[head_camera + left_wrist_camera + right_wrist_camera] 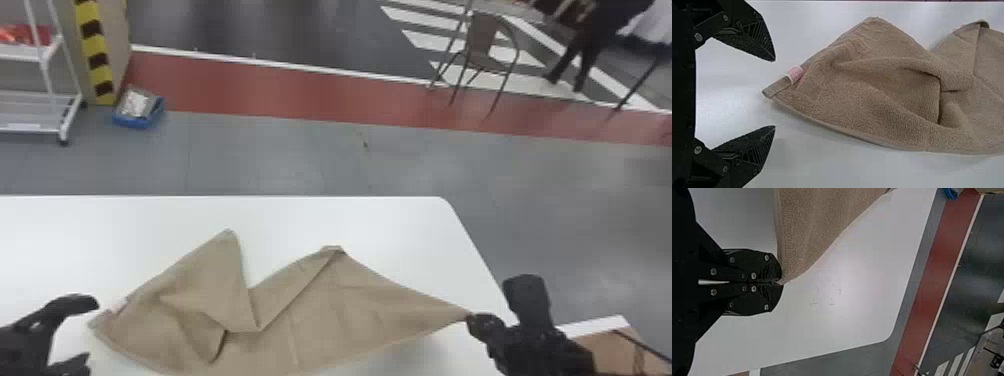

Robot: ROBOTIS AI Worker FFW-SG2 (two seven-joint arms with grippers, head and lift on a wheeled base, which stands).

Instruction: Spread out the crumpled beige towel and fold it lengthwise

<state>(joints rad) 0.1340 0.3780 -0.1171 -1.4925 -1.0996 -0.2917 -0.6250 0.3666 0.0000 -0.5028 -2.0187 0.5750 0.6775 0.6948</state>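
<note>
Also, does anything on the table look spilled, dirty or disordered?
No spill visible. The beige towel is crumpled toward its left end, its right corner pinched by the right gripper. Faint specks mark the white table; cause unclear.

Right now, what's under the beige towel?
The beige towel lies over the white table, whose bare top shows beyond its edges. What's directly beneath the cloth and inside its folds is covered, so I can't say whether anything else is there.

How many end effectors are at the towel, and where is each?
2. The left end effector is open beside the towel's corner near the pink tag, not touching it; the right end effector is shut on the corner at the robot's right.
</note>
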